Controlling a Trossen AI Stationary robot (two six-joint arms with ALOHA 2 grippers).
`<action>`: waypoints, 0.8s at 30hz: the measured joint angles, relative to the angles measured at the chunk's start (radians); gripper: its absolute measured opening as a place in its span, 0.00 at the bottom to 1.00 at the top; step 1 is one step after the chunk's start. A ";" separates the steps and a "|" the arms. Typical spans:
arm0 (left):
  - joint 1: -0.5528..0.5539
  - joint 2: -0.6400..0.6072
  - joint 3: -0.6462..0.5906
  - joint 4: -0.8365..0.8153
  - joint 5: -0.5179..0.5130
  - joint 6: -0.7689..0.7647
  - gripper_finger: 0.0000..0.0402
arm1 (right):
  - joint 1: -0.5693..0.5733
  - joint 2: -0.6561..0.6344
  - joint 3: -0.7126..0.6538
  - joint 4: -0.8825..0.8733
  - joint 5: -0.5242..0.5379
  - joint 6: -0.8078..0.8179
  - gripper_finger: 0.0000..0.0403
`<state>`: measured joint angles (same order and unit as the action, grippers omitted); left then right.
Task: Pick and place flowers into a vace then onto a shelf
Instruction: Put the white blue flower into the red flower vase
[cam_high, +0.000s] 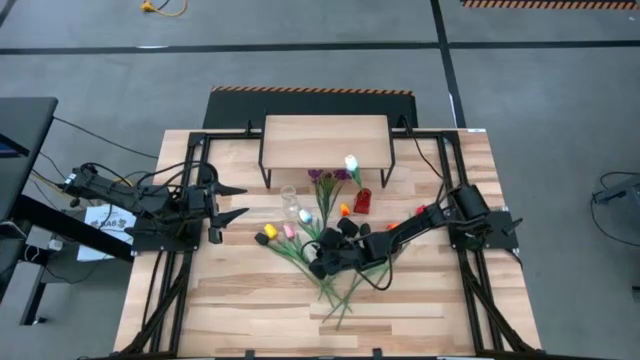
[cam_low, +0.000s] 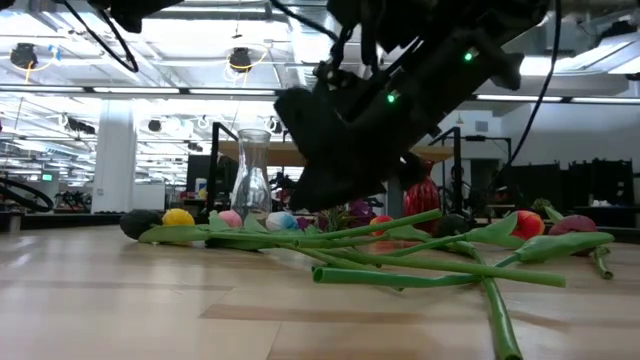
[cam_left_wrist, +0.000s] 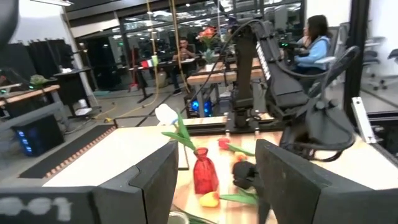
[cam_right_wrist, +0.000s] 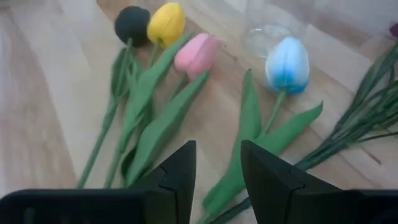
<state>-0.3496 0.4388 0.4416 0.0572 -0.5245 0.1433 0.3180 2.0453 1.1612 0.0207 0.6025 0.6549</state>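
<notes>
Stems first: green artificial tulip stems (cam_high: 335, 285) are lying crossed on the light slatted wooden desk (cam_high: 240, 310), with the right claw (cam_high: 322, 262) hovering just over them, fingers part open and gripping nothing. Judgement: single out one stem before closing, since the pink tulip head (cam_right_wrist: 196, 55) and blue-white tulip head (cam_right_wrist: 287, 65) are lying close together. Clear glass vase (cam_high: 290, 200) is standing beyond, empty. Left claw (cam_high: 240, 200) is waiting open near the desk's left edge. Plank-topped black-legged shelf (cam_high: 325, 140) is standing farthest.
</notes>
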 joint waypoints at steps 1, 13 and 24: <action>0.000 0.000 0.000 0.000 0.005 -0.008 0.51 | -0.001 0.007 0.006 -0.011 0.002 0.000 0.29; 0.000 0.000 0.000 0.000 0.024 -0.047 0.51 | -0.019 0.031 0.013 -0.008 -0.042 -0.004 0.29; 0.000 0.000 0.000 -0.005 0.026 -0.072 0.51 | -0.024 0.096 0.021 0.013 -0.039 0.007 0.29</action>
<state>-0.3496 0.4385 0.4416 0.0524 -0.4984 0.0713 0.2939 2.1409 1.1824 0.0336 0.5635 0.6621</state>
